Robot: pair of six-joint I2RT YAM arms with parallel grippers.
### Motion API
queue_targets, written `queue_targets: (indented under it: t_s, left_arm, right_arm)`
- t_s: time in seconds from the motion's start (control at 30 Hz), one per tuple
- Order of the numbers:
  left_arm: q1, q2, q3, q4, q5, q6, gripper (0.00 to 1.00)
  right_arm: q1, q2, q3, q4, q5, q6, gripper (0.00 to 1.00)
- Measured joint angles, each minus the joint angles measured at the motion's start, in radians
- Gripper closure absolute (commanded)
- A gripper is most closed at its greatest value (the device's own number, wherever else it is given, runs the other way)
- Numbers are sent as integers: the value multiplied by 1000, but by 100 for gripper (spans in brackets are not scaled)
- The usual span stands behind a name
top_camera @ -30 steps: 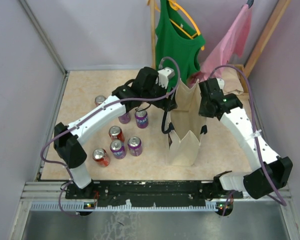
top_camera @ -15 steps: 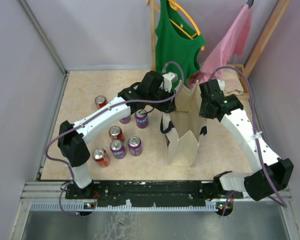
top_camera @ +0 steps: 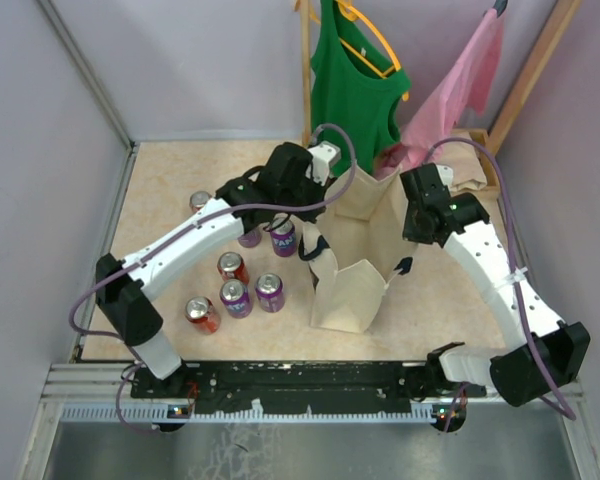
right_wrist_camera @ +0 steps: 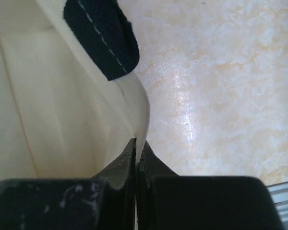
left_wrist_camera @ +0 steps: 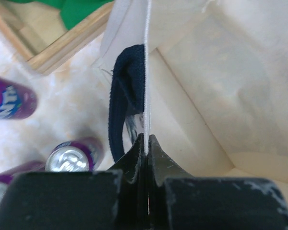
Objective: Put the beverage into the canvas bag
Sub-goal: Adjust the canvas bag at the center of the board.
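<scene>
The cream canvas bag (top_camera: 346, 296) stands upright in the middle of the floor with its mouth spread wide. My left gripper (top_camera: 330, 192) is shut on the bag's left rim (left_wrist_camera: 147, 72), beside a navy strap handle (left_wrist_camera: 121, 100). On the opposite side my right gripper (top_camera: 404, 222) is shut on the right rim (right_wrist_camera: 140, 115), just below the other navy handle patch (right_wrist_camera: 102, 34). Several beverage cans, purple (top_camera: 270, 291) and red (top_camera: 232, 266), stand on the floor left of the bag. None of them is held. One purple can (left_wrist_camera: 70, 157) shows beyond the left fingers.
A green tank top (top_camera: 353, 80) and a pink garment (top_camera: 462, 80) hang from a wooden rack (top_camera: 305, 75) behind the bag. Grey walls (top_camera: 50, 150) close in the floor on both sides. Another can (top_camera: 200, 201) stands just beyond my left arm.
My left gripper has closed on the bag's left rim and drawn it to the left. The bag's mouth has widened and its base has shifted left. The right gripper kept its grip.
</scene>
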Motion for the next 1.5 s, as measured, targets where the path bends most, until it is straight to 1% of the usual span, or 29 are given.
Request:
queue_targets:
  t_s: [0.1,0.2,0.33,0.5,0.73,0.87,1.13,1.37,1.5]
  left_arm:
    - [39,-47,-38,-10,-14,21,100]
    - [118,-77,-78,-19,-23,36,100]
    - [178,-103,-138,-21,-33,48,100]
    - [166,-146,-209,-14,-32,59,100]
    - [170,-211,-254,13,-23,79,100]
    - [175,-240,-281,16,-1,82,100]
    - [189,-236,-281,19,90,80,100]
    - [146,-193,-279,32,131,71,100]
    - [114,-192,-279,47,137,61,100]
  right_arm:
    - [-1,0,0,-23,23,-2,100]
    - [-11,0,0,-37,31,-7,100]
    - [-59,0,5,-45,31,-23,100]
    - [-142,1,39,-53,19,-73,100]
    - [-241,1,53,-53,-21,-151,100]
    - [-255,1,51,-47,-56,-170,100]
    - [-268,1,2,-23,-127,-173,100]
    - [-273,1,-3,-24,-146,-176,100]
    - [-280,0,-19,-20,-148,-177,90]
